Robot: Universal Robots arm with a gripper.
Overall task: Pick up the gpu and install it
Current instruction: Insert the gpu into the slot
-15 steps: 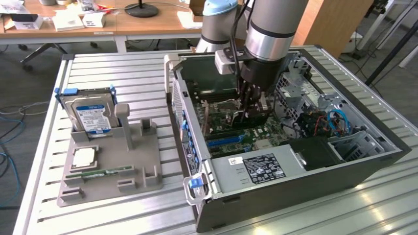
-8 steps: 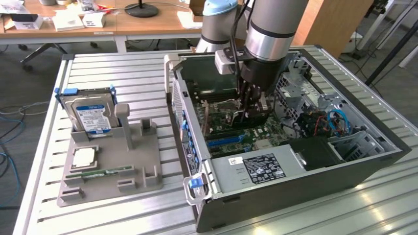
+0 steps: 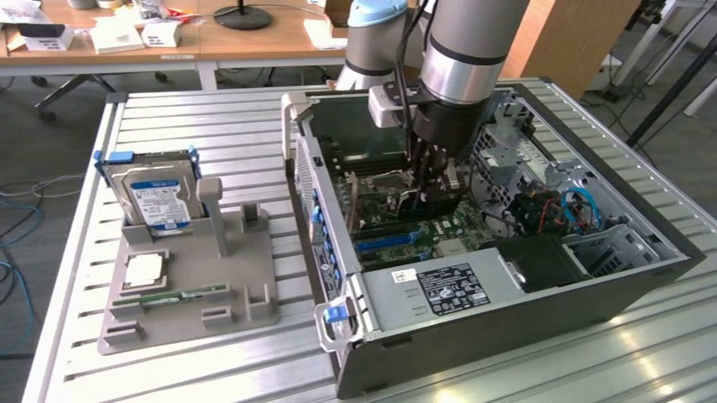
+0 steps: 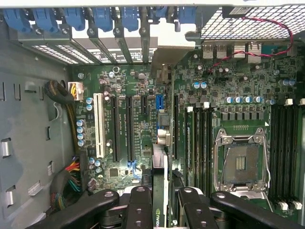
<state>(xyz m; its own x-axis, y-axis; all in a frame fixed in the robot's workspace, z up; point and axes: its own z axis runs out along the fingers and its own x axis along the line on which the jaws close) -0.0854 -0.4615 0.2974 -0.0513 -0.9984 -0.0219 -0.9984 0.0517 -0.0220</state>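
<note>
Only one mark reads from here: the Nvidia logo (image 4: 157, 220) on the edge of the gpu (image 4: 159, 188). The hard drive (image 3: 157, 195) label and the power supply (image 3: 452, 285) label carry print too small to read.

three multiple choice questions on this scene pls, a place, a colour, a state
1. Where is the silver hard drive with the blue-and-white label? A in the grey plastic holder B inside the computer case C on the floor
2. What colour are the plastic retainer clips? A red B blue C yellow
3. The thin dark gpu card is A on the table B gripped by the end effector C in the holder
1 A, it stands in the holder; 2 B, a blue row; 3 B, black fingers flank it over the green motherboard.
</note>
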